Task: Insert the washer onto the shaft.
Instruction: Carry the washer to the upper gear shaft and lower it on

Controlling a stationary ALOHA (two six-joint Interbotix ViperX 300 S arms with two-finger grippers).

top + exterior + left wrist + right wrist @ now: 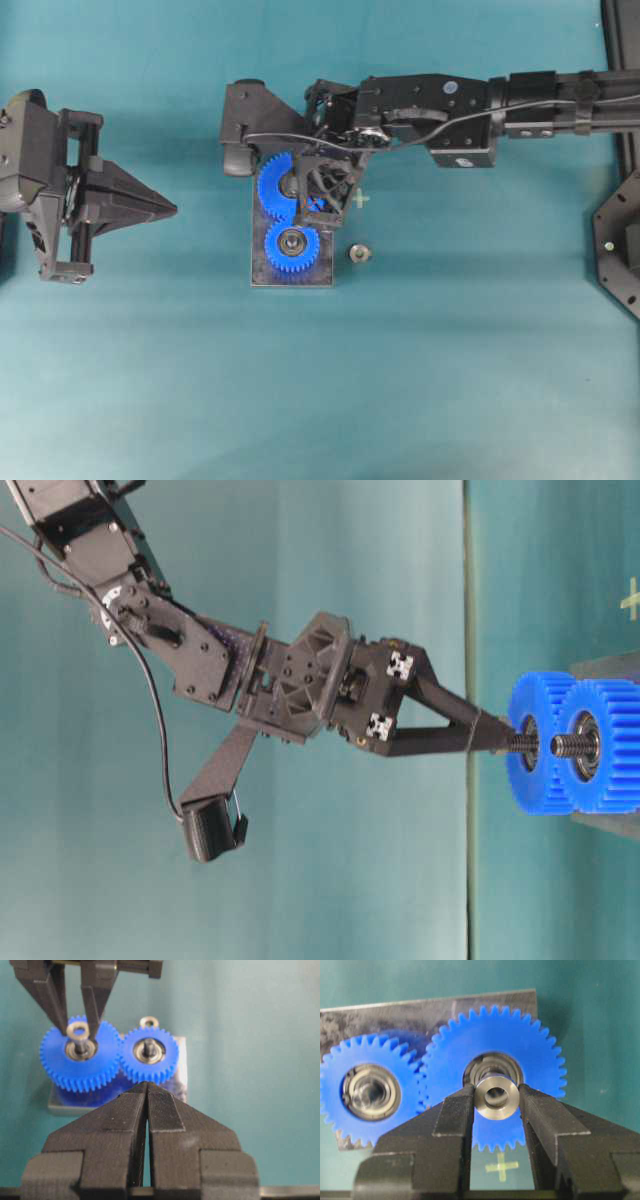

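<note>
My right gripper [496, 1091] is shut on a small silver washer [496, 1096], pinched by its rim between both fingertips. It hangs right over the centre of a blue gear [540, 1060], at the end of that gear's shaft [522, 744]. From the left wrist view, the washer [78, 1031] sits just above the shaft [80, 1046]; whether they touch I cannot tell. The second blue gear [292, 243] meshes beside it on the grey plate [262, 275]. My left gripper [175, 208] is shut and empty, well left of the plate.
A second small metal ring [359, 253] lies on the table just right of the plate. A pale cross mark [360, 198] is on the teal surface beside the gears. Black frame parts [620, 240] stand at the right edge.
</note>
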